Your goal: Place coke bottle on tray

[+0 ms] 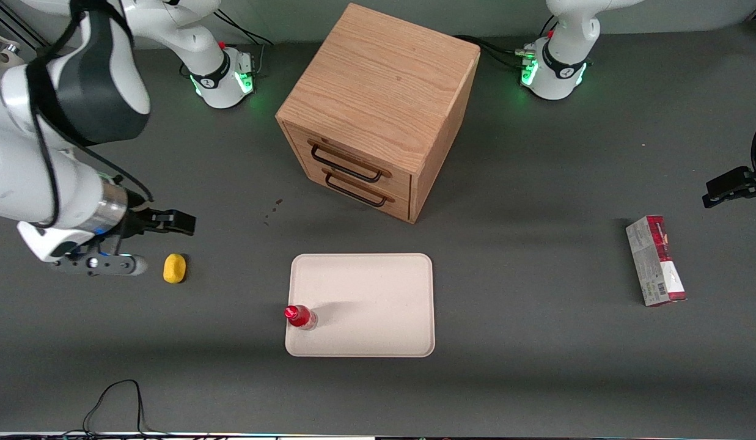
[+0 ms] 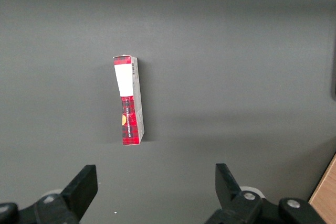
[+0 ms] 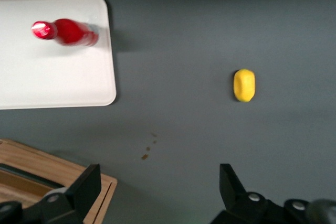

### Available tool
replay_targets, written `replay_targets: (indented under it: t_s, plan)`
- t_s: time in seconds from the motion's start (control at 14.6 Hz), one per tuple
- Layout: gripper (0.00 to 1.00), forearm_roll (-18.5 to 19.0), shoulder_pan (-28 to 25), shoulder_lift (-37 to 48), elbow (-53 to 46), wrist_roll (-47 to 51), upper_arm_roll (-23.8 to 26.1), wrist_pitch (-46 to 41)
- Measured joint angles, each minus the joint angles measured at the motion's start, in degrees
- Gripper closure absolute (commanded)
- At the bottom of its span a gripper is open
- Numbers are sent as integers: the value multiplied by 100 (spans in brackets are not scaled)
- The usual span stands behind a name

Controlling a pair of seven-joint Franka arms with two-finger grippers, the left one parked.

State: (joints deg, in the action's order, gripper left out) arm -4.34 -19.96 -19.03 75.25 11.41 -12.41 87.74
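The coke bottle [image 1: 300, 317] is seen upright on the tray [image 1: 378, 287], near its edge. It is judged light, rigid and smooth-sided, best gripped around the body. The tool [image 1: 177, 222] hangs open and empty above the surface [image 1: 536, 366], beside a yellow object [image 1: 175, 268].

Front view overlooks the table [image 1: 536, 183]; wrist views face downward.
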Motion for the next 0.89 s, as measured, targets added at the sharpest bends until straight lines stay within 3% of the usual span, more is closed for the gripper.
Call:
replay_targets:
  t_s: [0.48, 0.89]
  plan:
    - [0, 32, 876, 923, 1155, -583, 109, 803]
    - [0, 498, 1491, 1527, 1468, -610, 714, 541]
